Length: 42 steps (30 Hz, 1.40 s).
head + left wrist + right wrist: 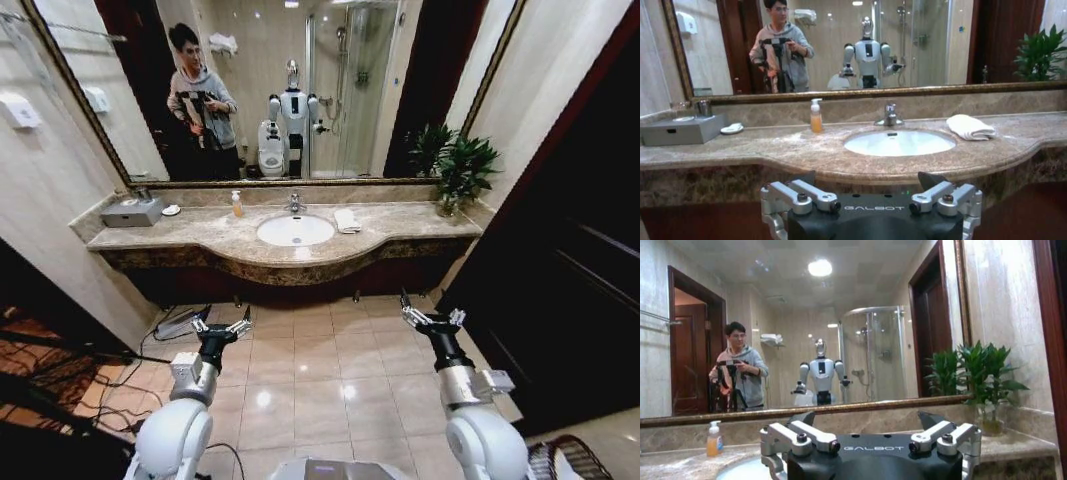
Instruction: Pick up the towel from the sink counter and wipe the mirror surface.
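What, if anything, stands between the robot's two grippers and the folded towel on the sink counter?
Nothing visible does. The towel lies on the sink counter just to the robot's right of the basin, with bare counter around it. Both the left gripper and right gripper hang open over bare floor tiles, short of the counter's front edge.

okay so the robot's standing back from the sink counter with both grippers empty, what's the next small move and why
Probably drive closer. The small folded white terry towel lies on the beige mottled marble sink counter, right of the white oval basin. The open left gripper and open right gripper hang over floor tiles, apparently short of the counter.
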### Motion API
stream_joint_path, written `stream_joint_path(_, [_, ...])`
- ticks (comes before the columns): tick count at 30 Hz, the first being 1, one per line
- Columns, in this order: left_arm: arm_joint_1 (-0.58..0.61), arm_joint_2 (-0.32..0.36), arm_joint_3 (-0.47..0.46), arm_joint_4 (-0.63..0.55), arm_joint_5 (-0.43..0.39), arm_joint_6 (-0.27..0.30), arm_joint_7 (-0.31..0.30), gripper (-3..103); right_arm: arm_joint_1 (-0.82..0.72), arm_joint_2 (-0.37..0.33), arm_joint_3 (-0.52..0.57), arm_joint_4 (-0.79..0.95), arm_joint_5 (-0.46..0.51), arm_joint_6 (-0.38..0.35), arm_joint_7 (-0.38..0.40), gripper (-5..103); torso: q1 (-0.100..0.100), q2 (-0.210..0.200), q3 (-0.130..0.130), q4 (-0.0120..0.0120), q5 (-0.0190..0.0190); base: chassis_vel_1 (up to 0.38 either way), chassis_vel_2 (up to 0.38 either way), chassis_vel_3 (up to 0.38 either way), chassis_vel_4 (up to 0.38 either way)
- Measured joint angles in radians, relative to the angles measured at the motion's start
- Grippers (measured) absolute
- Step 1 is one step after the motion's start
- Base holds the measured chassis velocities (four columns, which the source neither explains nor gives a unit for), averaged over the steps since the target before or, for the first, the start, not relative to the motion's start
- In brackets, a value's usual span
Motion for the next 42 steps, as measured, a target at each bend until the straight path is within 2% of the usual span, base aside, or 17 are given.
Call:
stream_joint_path(14, [0.000, 0.000, 0.000, 0.000, 0.000, 0.000, 0.000, 100, 0.009, -0.002, 0.009, 0.015, 0.015, 0.052, 0.002, 100, 0.000, 0.000, 0.000, 0.0002, 0.0002, -0.075, 0.070, 0.074, -0.081])
stream_joint_path(20, [0.000, 0.000, 0.000, 0.000, 0.000, 0.000, 0.000, 100, 0.039, -0.018, 0.000, 0.007, 0.029, 0.018, -0.011, 100, -0.001, 0.000, 0.000, 0.0001, 0.0002, 0.000, 0.000, 0.000, 0.000])
stream_joint_path(30, [0.000, 0.000, 0.000, 0.000, 0.000, 0.000, 0.000, 100, 0.056, -0.009, -0.007, -0.011, 0.028, 0.006, -0.016, 100, 0.000, 0.000, 0.000, 0.0000, 0.0002, -0.032, 0.035, 0.030, -0.027])
stream_joint_path(42, [0.000, 0.000, 0.000, 0.000, 0.000, 0.000, 0.000, 100, 0.065, -0.017, -0.007, -0.011, 0.031, -0.007, -0.018, 100, 0.000, 0.000, 0.000, 0.0001, -0.0002, -0.183, 0.177, 0.185, -0.177])
